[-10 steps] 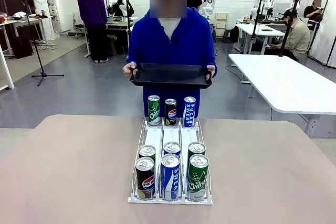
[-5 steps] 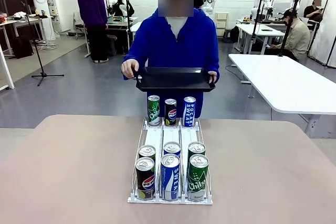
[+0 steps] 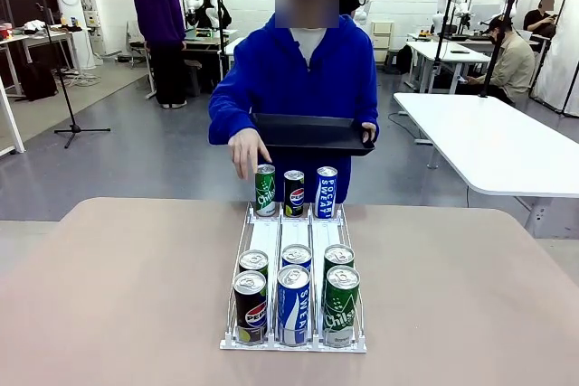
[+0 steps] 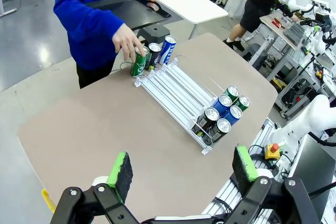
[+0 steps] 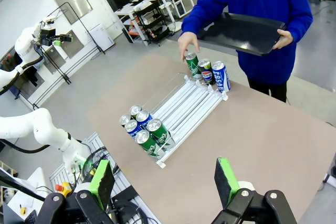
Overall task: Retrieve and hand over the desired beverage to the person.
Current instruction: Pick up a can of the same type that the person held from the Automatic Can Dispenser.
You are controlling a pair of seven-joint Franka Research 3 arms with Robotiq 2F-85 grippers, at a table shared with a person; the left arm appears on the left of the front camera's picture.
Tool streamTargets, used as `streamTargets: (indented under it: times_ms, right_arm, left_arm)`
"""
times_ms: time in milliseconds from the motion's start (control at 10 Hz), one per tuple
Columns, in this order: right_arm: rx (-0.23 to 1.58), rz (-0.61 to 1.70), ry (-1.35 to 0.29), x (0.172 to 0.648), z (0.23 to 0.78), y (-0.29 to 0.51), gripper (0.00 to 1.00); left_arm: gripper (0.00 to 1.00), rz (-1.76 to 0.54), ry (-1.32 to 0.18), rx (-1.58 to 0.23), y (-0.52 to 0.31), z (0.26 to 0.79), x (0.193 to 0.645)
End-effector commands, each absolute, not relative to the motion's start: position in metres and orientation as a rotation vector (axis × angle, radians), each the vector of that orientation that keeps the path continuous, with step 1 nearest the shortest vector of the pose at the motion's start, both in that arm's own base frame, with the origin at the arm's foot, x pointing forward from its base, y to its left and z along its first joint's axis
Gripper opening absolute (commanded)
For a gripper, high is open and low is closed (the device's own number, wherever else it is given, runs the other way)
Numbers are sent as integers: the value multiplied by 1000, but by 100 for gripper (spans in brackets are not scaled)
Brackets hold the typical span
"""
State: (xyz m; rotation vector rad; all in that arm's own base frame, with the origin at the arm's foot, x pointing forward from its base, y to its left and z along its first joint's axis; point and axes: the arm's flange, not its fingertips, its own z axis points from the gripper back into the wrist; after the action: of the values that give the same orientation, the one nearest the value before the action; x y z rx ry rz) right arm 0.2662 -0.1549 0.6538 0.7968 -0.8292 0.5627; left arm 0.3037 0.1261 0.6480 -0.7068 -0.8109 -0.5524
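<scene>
Tabletop [image 3: 109, 296] bears a white rack [image 3: 269, 234] at its middle. Beyond the rack's far end stands the person [image 3: 298, 70], holding a black tray [image 3: 308, 133] above that end. Both grippers hang well back from the rack's near end: the left gripper [image 4: 182, 166] and the right gripper [image 5: 164, 177] each have jaws spread wide, holding nothing. Six cans [image 3: 294, 300] crowd the rack's near end and three more stand at its far end. The person's free hand [image 3: 242, 149] reaches down to the green can [image 3: 264, 191] in the far left lane, fingertips at its top, well apart from both sets of jaws.
</scene>
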Motion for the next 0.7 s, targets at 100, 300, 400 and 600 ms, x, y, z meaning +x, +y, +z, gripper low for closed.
streamTargets:
  times_ms: [100,300,400,600]
  right_arm:
    - [814,574,-851,269,656,-154,100]
    - [814,574,-851,269,656,-154,100]
    - [814,574,-851,269,656,-154,100]
    - [814,574,-851,269,656,-154,100]
  left_arm:
    - [100,-571,-831,-715,127,649,304]
    - [100,-571,-831,-715,127,649,304]
    - [100,-571,-831,-715,127,649,304]
    - [100,-571,-831,-715,127,649,304]
